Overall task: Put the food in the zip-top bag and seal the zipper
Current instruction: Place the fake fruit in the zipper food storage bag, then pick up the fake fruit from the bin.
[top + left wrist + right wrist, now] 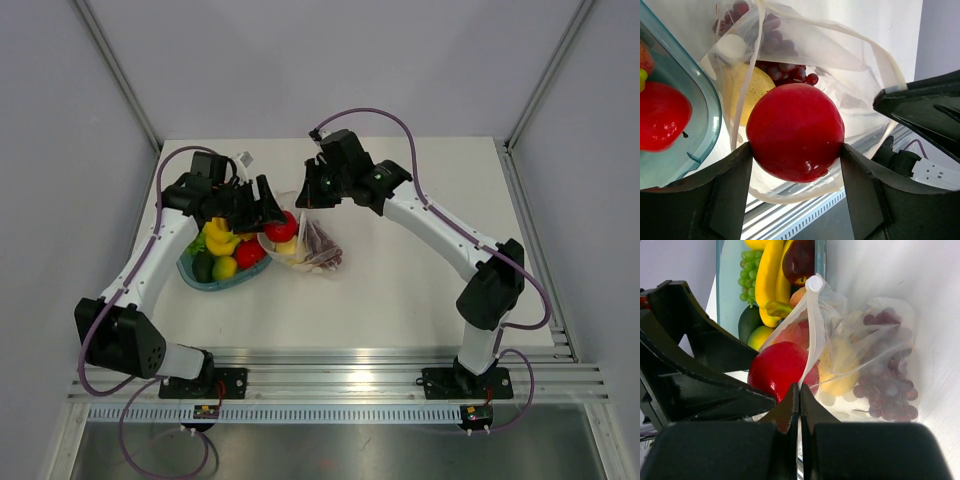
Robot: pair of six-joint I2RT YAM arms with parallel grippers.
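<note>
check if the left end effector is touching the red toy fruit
Touching. The left wrist view shows the left end effector with both fingers pressed against opposite sides of the red toy fruit, no gap.

**Bright, even light with soft shadows**

Diffuse light from above fills all three views. On the white table (400, 290) the shadows are faint. The red toy fruit (795, 132) shows small glare spots, and the zip-top bag (860, 340) gives pale reflections. The dark fingers (725, 200) near the wrist cameras look soft and slightly unfocused.
</note>
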